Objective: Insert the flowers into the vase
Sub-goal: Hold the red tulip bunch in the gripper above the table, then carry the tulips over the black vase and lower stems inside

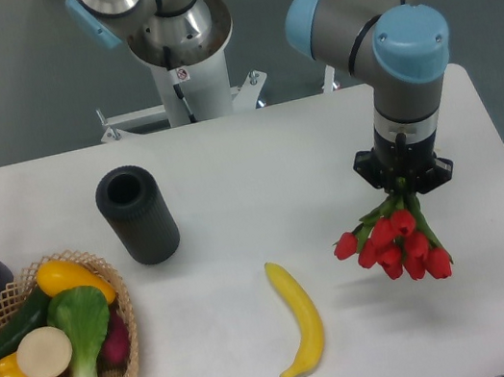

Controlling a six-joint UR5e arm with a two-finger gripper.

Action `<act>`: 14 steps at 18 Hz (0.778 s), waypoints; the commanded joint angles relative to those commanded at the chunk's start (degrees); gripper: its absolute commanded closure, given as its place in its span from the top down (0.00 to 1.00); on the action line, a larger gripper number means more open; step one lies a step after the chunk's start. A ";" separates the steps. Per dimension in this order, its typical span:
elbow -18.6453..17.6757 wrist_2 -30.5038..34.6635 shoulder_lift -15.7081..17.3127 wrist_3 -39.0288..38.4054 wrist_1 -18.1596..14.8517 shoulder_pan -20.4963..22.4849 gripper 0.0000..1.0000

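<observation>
Tool (406, 189) gripping flowers (395, 243), banana (299, 319) between them and vase (137, 215)

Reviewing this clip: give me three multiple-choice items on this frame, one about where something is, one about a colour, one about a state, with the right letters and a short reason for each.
1. Where does the banana lie?
A. In the basket
B. On the bare table between the vase and the flowers
C. Inside the pot

2. What colour are the flowers?
A. Yellow
B. White
C. Red

3. What state is the vase in?
A. Empty, standing upright
B. Knocked over on its side
C. Already holding the flowers

Answers:
1. B: it rests on the white table, in front of the gap between vase and flowers, apart from the basket.
2. C: the buds are red, with green stems.
3. A: its dark round mouth faces up with nothing in it, while the bunch hangs from the pincer far to the side, buds downward.
</observation>
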 joint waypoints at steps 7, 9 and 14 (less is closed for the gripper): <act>-0.44 -6.13 3.33 -1.05 0.35 -0.70 0.00; -1.14 -10.44 5.88 -2.72 0.70 -0.88 0.00; -2.46 -25.37 11.77 -4.48 1.31 -1.58 0.00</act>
